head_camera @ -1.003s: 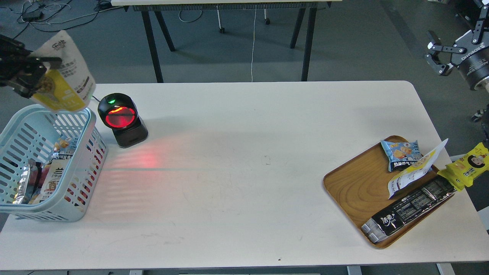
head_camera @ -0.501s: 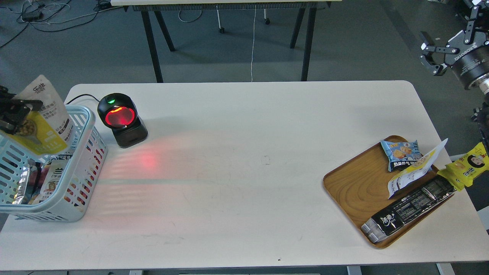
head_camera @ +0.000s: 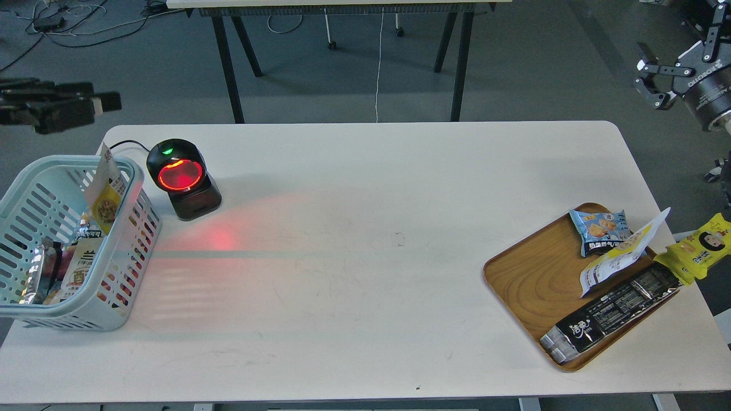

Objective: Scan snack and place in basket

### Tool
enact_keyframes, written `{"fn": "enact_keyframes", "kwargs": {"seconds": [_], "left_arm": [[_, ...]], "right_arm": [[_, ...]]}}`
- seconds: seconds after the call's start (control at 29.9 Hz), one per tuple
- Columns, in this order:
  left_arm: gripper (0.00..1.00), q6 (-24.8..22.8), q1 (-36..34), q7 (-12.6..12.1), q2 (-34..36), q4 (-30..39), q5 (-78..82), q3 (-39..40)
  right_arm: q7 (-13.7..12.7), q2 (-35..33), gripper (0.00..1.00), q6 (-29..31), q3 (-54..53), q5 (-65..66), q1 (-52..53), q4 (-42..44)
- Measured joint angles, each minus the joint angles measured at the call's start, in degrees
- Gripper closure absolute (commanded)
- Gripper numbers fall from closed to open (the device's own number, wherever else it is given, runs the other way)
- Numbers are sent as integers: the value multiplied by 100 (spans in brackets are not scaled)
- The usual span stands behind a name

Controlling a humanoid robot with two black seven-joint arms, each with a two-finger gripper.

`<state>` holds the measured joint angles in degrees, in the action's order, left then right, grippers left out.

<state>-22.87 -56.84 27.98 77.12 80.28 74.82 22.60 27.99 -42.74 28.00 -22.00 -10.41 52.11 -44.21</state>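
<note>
The robot's black left gripper hovers empty above the light blue slotted plastic basket, jaw gap impossible to tell; the small yellow and silver-white snack pouch stands inside against the basket's right wall; far right, the right gripper spreads wide.

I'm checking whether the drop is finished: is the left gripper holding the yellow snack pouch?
No: the left gripper is up and empty behind the blue basket, while the snack pouch stands inside against its wall.
</note>
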Motion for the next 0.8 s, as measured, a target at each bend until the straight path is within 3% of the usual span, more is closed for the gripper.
{"fn": "enact_keyframes", "kwargs": {"seconds": [0.07,0.2,0.3,0.53,0.67,0.8], "left_arm": [[0,-39,0,-8,-333,-231,-749,120],[0,-180,-3,-448,-1248,-934,-2507,394],[0,-383,-3,-644,-2057,-1682,-4013,557],[0,-512,3,-701,-3677,-3232,-6016,975],[0,-510,16,-849,-4573,-4371,-7021,1460],[0,-512,16,-1319,-5192,-5176,-7875,1825]], "right_arm": [[0,-3,0,0,-196,-6,5,33],[2,53,0,0,-605,-13,-11,270],[2,76,0,0,-709,-32,-22,447],[-14,415,0,0,-934,-156,26,542],[-461,684,0,0,-1264,-521,28,580],[-872,983,0,0,-1597,-873,27,815]]}}
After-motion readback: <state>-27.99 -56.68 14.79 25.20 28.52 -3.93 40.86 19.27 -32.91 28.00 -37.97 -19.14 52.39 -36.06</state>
